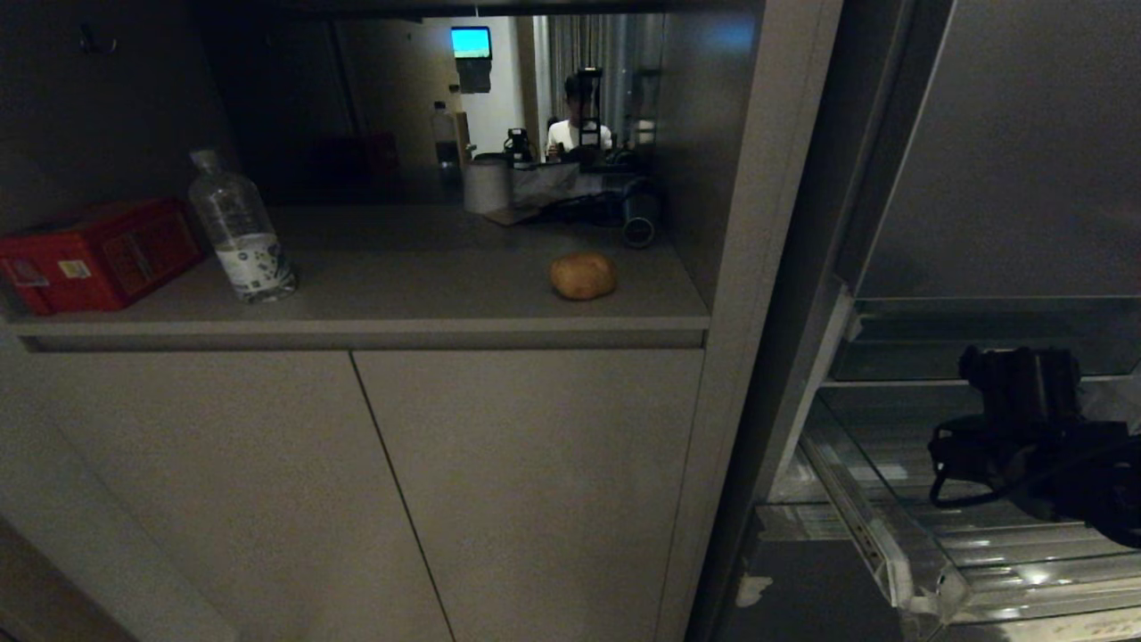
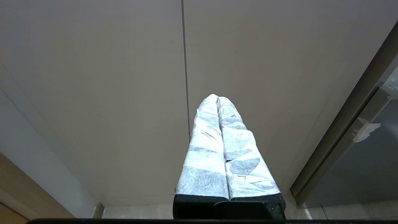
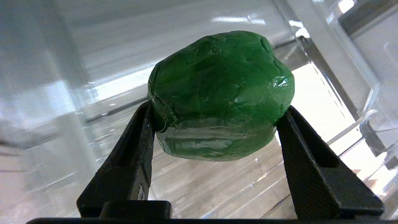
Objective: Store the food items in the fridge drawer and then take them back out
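Note:
In the right wrist view my right gripper [image 3: 218, 107] is shut on the dark green pepper-like item [image 3: 220, 90], one black finger on each side. It hangs a little above the ribbed clear floor of the fridge drawer [image 3: 217, 189]. The head view shows the drawer [image 1: 896, 557] pulled out at the lower right, with my dark right arm [image 1: 1025, 428] reaching over it and hiding the pepper. The brown potato-like item [image 1: 583, 275] lies on the grey counter shelf [image 1: 446, 308], left of the fridge. My left gripper [image 2: 217, 99] is shut with nothing in it, parked in front of the cabinet doors.
A clear water bottle [image 1: 241, 227] and a red box [image 1: 98, 254] stand at the shelf's left end. A glossy panel behind the shelf reflects a seated person [image 1: 579, 129]. Grey cabinet doors [image 1: 374, 481] are below, and the fridge's upper door [image 1: 1007, 152] is above the drawer.

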Controlling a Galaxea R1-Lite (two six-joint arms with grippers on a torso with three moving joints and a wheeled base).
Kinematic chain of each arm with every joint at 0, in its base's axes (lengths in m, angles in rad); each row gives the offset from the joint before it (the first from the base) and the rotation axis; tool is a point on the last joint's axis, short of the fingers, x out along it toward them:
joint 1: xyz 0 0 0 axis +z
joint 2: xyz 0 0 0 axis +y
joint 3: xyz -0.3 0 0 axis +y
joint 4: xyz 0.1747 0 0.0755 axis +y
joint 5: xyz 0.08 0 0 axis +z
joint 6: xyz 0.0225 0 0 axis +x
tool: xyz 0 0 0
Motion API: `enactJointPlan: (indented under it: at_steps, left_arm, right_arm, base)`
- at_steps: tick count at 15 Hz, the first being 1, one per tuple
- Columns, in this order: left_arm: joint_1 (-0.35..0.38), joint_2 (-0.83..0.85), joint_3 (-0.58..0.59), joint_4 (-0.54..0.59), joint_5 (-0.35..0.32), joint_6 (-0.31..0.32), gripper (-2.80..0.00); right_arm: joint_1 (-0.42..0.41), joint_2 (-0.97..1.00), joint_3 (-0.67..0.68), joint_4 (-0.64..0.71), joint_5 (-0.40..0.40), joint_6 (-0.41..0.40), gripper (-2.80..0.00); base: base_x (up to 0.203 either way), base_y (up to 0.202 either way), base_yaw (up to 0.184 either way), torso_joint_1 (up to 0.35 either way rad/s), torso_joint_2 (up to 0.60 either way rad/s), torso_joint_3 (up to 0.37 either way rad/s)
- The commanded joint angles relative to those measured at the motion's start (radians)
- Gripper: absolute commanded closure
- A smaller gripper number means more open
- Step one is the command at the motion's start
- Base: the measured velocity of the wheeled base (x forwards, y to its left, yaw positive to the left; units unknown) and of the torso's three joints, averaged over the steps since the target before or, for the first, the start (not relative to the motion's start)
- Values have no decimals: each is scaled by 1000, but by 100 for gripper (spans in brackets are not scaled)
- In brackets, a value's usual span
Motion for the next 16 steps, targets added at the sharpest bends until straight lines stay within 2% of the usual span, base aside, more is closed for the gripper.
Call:
enactJointPlan:
  at_steps: [1, 6, 7, 16]
  left_arm:
    - [0, 1, 0, 0, 0, -1, 0]
    - [0, 0, 0, 0, 0, -2, 0]
    - [0, 0, 0, 0, 0, -1, 0]
    - [0, 0, 0, -1, 0, 0, 0]
  right_arm:
    - [-35, 73, -19, -3, 5, 1, 0]
    - [-84, 122, -29, -8, 36, -1, 0]
    - [-85, 124, -32, -22, 37, 1, -280]
    - [-84, 119, -23, -55, 36, -3, -280]
  base:
    - [0, 0, 0, 0, 0, 0]
    - [0, 0, 0, 0, 0, 0]
    - [0, 0, 0, 0, 0, 0]
    - [0, 0, 0, 0, 0, 0]
